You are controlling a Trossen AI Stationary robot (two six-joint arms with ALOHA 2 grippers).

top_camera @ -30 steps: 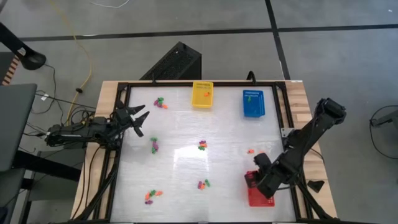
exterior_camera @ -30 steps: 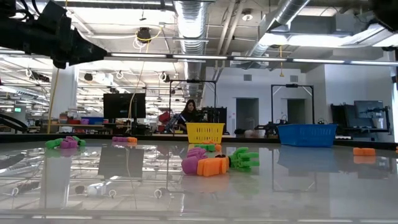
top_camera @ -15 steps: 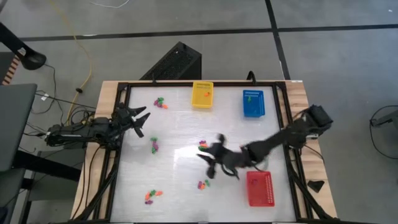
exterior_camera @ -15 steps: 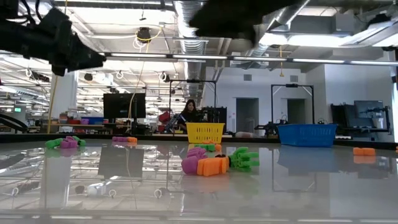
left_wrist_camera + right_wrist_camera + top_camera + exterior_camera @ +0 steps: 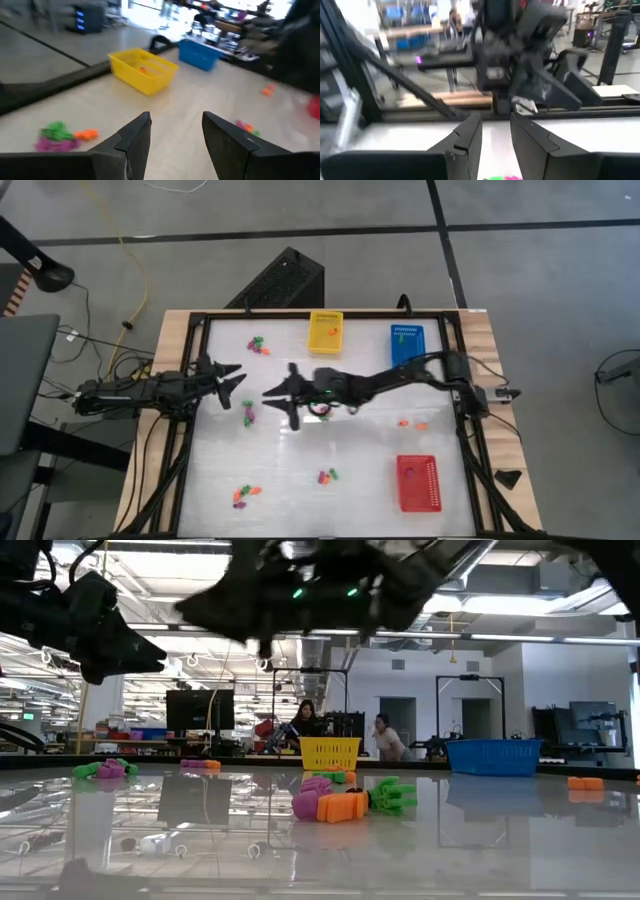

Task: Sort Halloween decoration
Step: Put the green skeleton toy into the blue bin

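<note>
The Halloween decoration lies scattered over the white table as small orange, green and purple clusters: far left (image 5: 258, 345), left of centre (image 5: 247, 415), near the front (image 5: 327, 476) (image 5: 243, 494) and toward the right (image 5: 403, 422). My right gripper (image 5: 272, 393) reaches level across the table's middle, above the surface, and is open with nothing between its fingers (image 5: 496, 135). My left gripper (image 5: 226, 382) hovers at the table's left edge, facing it, open and empty (image 5: 175, 137). In the low view one cluster (image 5: 345, 800) lies in front.
A yellow basket (image 5: 325, 332) and a blue basket (image 5: 407, 345) stand at the far edge, and a red basket (image 5: 418, 482) at the near right. My right arm spans the table from its right edge. People show in the room beyond the table.
My right gripper has swept fast from above the red basket toward the table's left and far side, ending left of centre. It has turned from pointing down to level. My left gripper has tipped down a little and rolled. No trinket has moved.
</note>
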